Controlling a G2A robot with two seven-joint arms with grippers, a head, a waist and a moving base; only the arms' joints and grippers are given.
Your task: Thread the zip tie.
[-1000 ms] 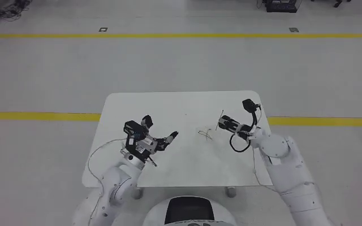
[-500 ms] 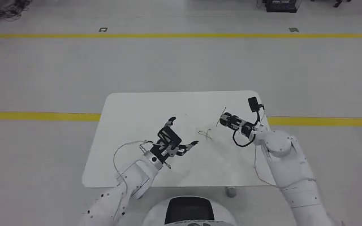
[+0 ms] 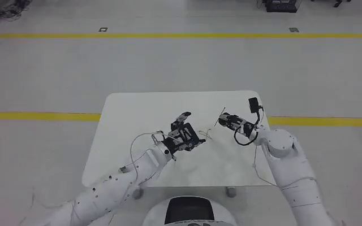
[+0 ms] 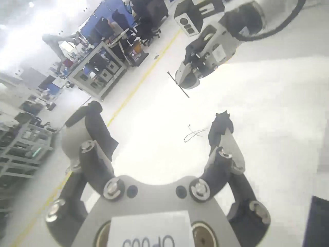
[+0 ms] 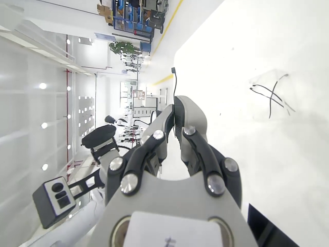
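The zip tie (image 5: 175, 83), seemingly light, thin, springy and likely slick, is pinched mid-length between the closed fingers (image 5: 191, 115) of the right gripper (image 5: 175, 104) above the worktop (image 3: 147, 113); the left gripper (image 4: 158, 114), fingers spread wide, should take it close to a free end.

The zip tie (image 5: 175, 83) (thin, black) is partly hidden inside the clamped right claw (image 5: 174, 103).

Count, zip ties: four. One zip tie (image 5: 176, 83) is pinched between the closed fingers of the right gripper (image 5: 175, 104). Three loose zip ties (image 5: 273, 96), as far as the crossed strands separate, lie just ahead of the wide-spread left gripper (image 4: 158, 113). Grippers: two. Table (image 3: 147, 113): one.
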